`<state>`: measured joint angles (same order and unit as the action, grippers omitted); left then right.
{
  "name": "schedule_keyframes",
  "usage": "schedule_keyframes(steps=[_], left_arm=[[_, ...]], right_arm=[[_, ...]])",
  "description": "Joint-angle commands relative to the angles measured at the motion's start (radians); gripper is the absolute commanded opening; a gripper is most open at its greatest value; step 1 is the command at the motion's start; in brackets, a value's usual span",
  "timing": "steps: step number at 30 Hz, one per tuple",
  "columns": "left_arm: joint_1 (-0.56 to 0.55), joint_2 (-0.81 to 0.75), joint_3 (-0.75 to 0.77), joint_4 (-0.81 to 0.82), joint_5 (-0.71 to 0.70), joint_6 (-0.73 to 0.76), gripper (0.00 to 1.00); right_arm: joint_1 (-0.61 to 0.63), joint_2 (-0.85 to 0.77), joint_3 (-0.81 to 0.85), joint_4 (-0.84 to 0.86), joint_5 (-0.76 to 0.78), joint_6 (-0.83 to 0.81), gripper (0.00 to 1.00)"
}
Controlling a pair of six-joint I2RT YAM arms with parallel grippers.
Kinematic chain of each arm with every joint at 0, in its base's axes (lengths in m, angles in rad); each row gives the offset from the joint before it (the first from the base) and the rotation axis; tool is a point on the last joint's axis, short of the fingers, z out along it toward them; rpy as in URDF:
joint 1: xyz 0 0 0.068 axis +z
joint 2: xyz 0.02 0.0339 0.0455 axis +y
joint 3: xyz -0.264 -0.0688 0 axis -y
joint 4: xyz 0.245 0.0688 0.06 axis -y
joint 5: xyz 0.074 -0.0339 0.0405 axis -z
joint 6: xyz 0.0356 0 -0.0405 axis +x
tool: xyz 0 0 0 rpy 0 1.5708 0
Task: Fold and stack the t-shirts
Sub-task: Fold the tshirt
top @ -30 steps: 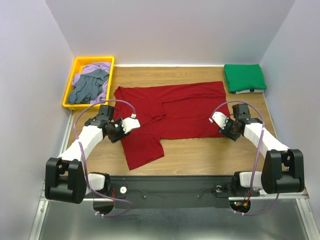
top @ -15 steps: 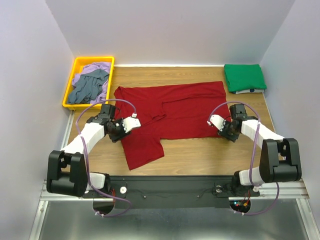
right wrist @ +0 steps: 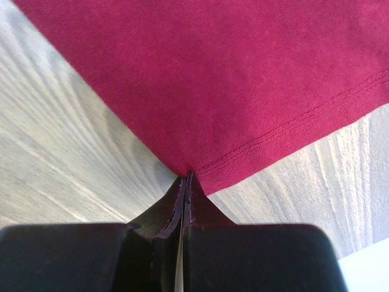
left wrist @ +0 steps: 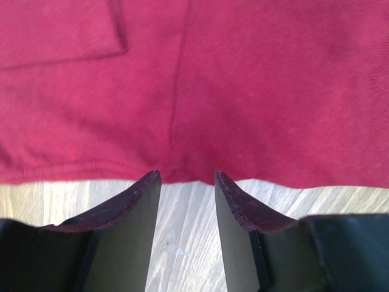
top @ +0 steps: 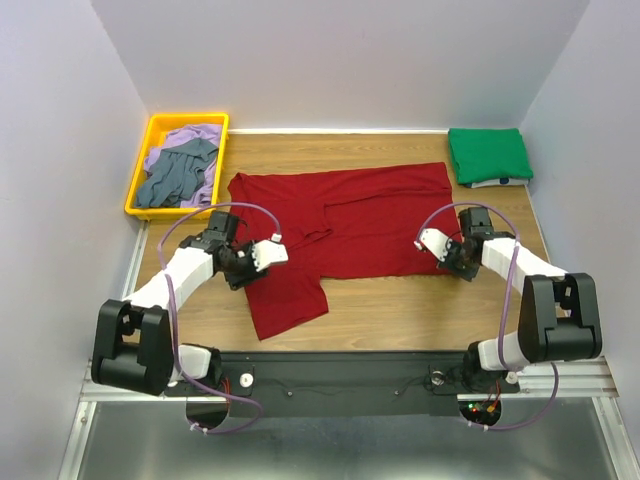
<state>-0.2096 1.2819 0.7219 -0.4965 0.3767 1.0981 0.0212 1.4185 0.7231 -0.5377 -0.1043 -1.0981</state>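
Observation:
A dark red t-shirt [top: 350, 215] lies spread on the wooden table, one sleeve reaching toward the near edge. My left gripper [top: 250, 262] is at its left edge. In the left wrist view that gripper [left wrist: 185, 177] is open, its fingertips just touching the red hem [left wrist: 164, 173], with bare wood between them. My right gripper [top: 447, 255] is at the shirt's near right corner. The right wrist view shows it [right wrist: 187, 177] shut on the red cloth [right wrist: 243, 79] at the hem. A folded green t-shirt [top: 488, 153] lies at the back right.
A yellow tray [top: 186, 117] at the back left holds a lavender t-shirt [top: 190, 135] and a grey-blue t-shirt [top: 175, 175], both crumpled. White walls close in the table on three sides. Bare wood [top: 400, 300] runs between the red shirt and the arm bases.
My right gripper has closed on the red shirt's near right corner. My left gripper has shifted slightly to the right, come a little lower and opened a little wider.

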Motion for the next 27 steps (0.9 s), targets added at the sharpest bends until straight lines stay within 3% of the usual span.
schedule_keyframes(steps=[1,9,12,13,18,27], left_arm=[[-0.051,0.028,-0.033,0.010,0.005,0.020,0.53],[-0.065,0.126,-0.075,0.068,-0.085,0.023,0.53],[-0.070,0.152,-0.088,0.065,-0.113,0.034,0.42],[-0.071,0.145,-0.090,0.052,-0.110,0.040,0.28],[-0.070,0.062,-0.093,-0.037,-0.088,0.055,0.00],[-0.054,-0.127,-0.069,-0.169,-0.073,0.075,0.00]], right_arm=[[0.000,0.040,0.010,0.008,0.005,0.020,0.01],[0.002,0.062,0.032,0.004,0.025,0.047,0.01],[0.000,0.054,0.024,-0.007,0.028,0.041,0.01],[0.000,0.048,0.018,-0.013,0.026,0.043,0.01],[0.000,-0.013,0.013,-0.074,0.009,0.049,0.01],[-0.009,-0.205,0.007,-0.206,-0.009,0.037,0.00]])
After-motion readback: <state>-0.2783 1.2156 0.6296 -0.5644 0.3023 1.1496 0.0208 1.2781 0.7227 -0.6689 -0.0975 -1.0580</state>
